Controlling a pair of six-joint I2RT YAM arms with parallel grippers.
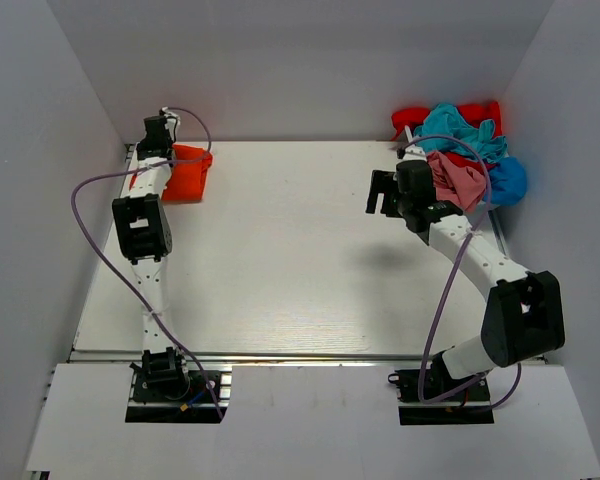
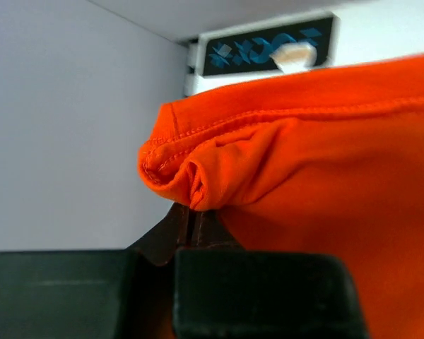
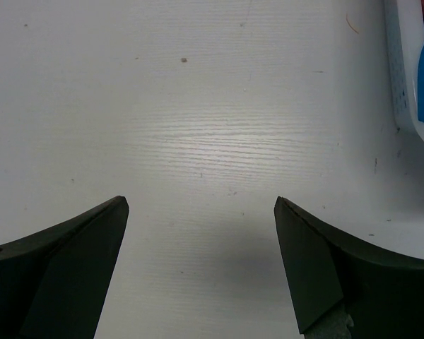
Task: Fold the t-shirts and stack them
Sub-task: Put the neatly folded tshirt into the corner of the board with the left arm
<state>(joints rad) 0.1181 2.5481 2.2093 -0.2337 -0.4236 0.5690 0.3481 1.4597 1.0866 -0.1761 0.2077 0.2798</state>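
Orange-red t-shirt [image 1: 187,172] pinched at the surface's [image 1: 280,250] far-left corner; folding seems in hand.
Left pincer [image 2: 192,219] clamps its stitched, bunched hem, the soft knit limp. Next probably calls for carrying that edge across. Right pincer [image 3: 201,212] hangs wide open over pale wood-grain, beside the crumpled pile [image 1: 465,150].

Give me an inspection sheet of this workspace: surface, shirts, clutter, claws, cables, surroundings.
Surface: white wood-grain table, a few small specks.
Shirts: orange shirt at far left; crumpled pile of red, teal, pink and blue at far right corner.
Clutter: black, blue-patterned panel by the orange shirt; white bin holding the pile.
Claws: left claw shut on orange shirt's hem; right claw open over bare table, holding nothing.
Cables: purple cable loops off each arm.
Surroundings: plain white walls on three sides.
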